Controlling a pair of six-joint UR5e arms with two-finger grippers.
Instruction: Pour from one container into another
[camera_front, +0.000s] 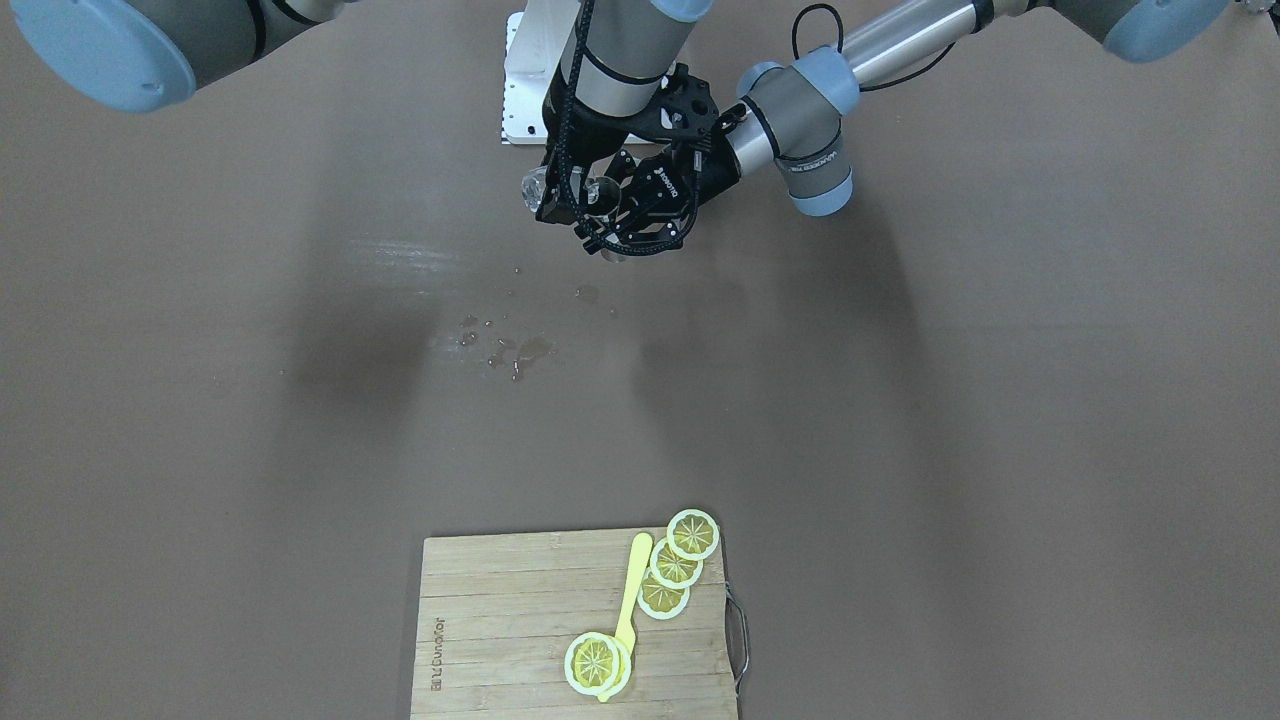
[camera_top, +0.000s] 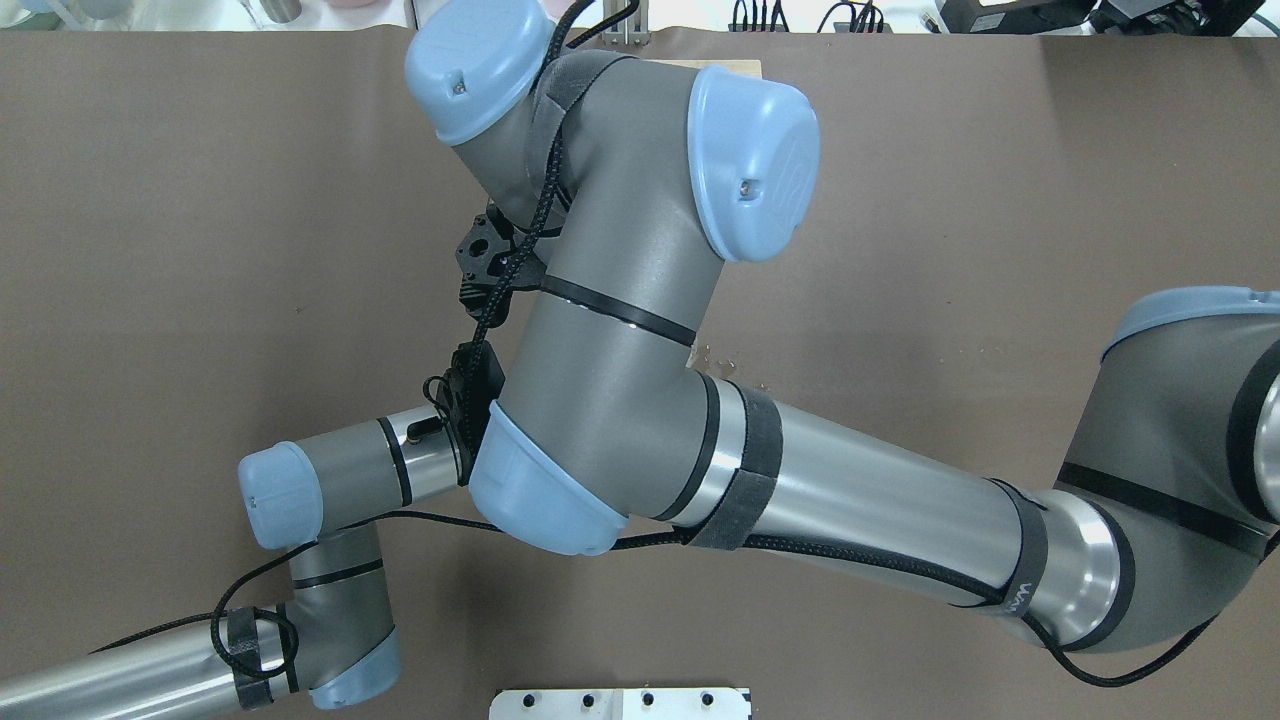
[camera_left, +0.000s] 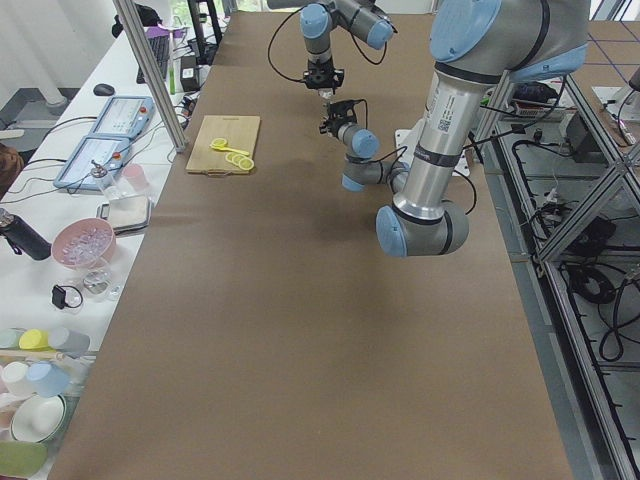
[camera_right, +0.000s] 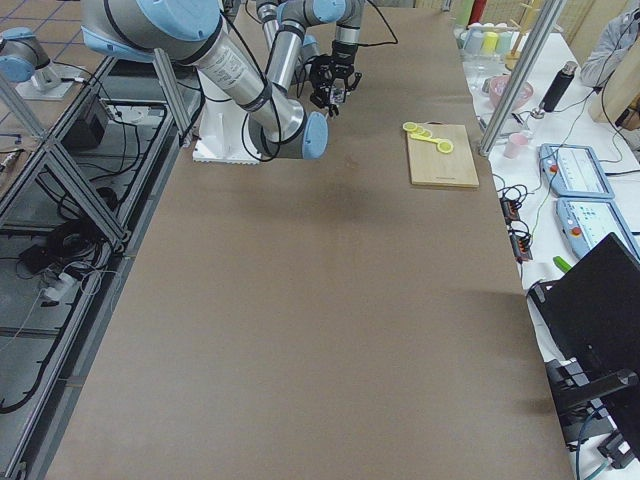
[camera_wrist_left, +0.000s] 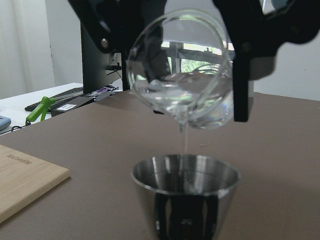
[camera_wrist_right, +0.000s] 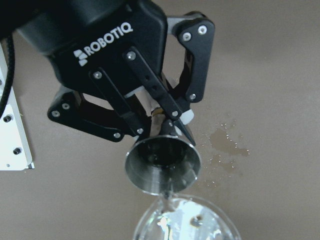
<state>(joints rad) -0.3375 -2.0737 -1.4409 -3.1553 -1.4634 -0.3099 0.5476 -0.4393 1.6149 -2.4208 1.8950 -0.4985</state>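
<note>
The clear glass cup (camera_wrist_left: 180, 80) is tipped steeply over the steel jigger (camera_wrist_left: 185, 195), and a thin stream of liquid (camera_wrist_left: 184, 142) falls from its lip into the jigger's dark bowl. My right gripper (camera_front: 565, 195) is shut on the cup (camera_front: 537, 187); one of its black fingers (camera_wrist_left: 241, 75) shows beside the glass. My left gripper (camera_wrist_right: 165, 117) is shut on the narrow waist of the jigger (camera_wrist_right: 162, 167) and holds it upright above the table. The cup's rim (camera_wrist_right: 187, 222) fills the bottom of the right wrist view. Both arms cover the grippers in the overhead view.
Spilled drops (camera_front: 510, 350) lie on the brown table in front of the grippers, and a small puddle (camera_wrist_right: 227, 142) shows beside the jigger. A bamboo cutting board (camera_front: 480, 620) with lemon slices (camera_front: 675, 565) and a yellow utensil sits at the far edge. The white base plate (camera_front: 525, 90) is behind.
</note>
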